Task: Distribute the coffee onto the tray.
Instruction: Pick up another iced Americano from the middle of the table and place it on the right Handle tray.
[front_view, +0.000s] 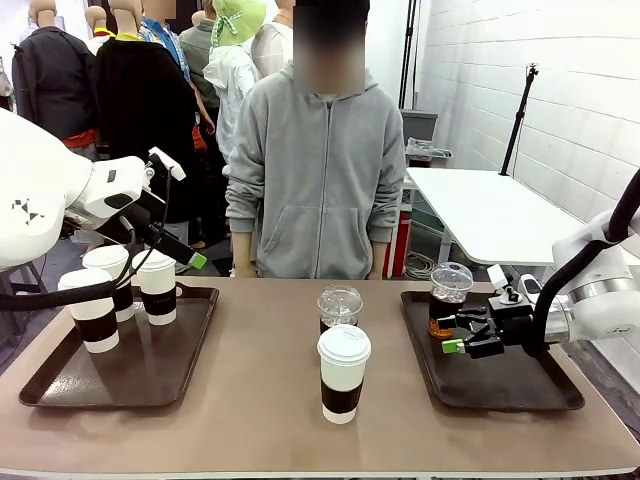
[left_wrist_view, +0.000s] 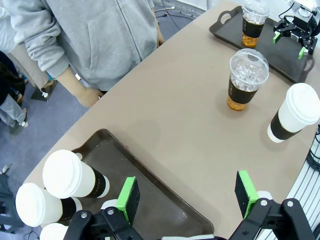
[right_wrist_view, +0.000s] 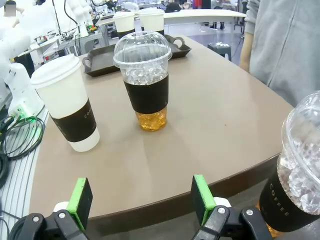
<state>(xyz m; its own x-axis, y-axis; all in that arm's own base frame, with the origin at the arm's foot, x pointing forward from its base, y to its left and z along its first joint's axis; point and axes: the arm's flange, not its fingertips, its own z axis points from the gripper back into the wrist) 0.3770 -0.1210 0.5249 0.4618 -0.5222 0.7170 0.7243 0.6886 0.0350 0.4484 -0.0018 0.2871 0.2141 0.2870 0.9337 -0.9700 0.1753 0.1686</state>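
Three white lidded paper cups (front_view: 100, 305) with brown sleeves stand on the left tray (front_view: 60, 385). My left gripper (front_view: 190, 255) hovers open above that tray's far right corner, holding nothing. In the left wrist view its fingers (left_wrist_view: 129, 199) spread over the tray rim (left_wrist_view: 165, 200), with the cups (left_wrist_view: 70, 175) to the left. A clear dome cup (front_view: 340, 305) and a paper cup (front_view: 343, 372) stand mid-table. Another dome cup (front_view: 450, 295) stands on the right tray (front_view: 520, 385). My right gripper (front_view: 460, 335) is open just beside it. The right gripper (right_wrist_view: 141, 195) faces the two middle cups (right_wrist_view: 145, 80).
A person in a grey hoodie (front_view: 320, 170) stands at the far edge, hands down. Bare table lies between the two trays around the middle cups. A white table (front_view: 490, 210) stands behind at the right.
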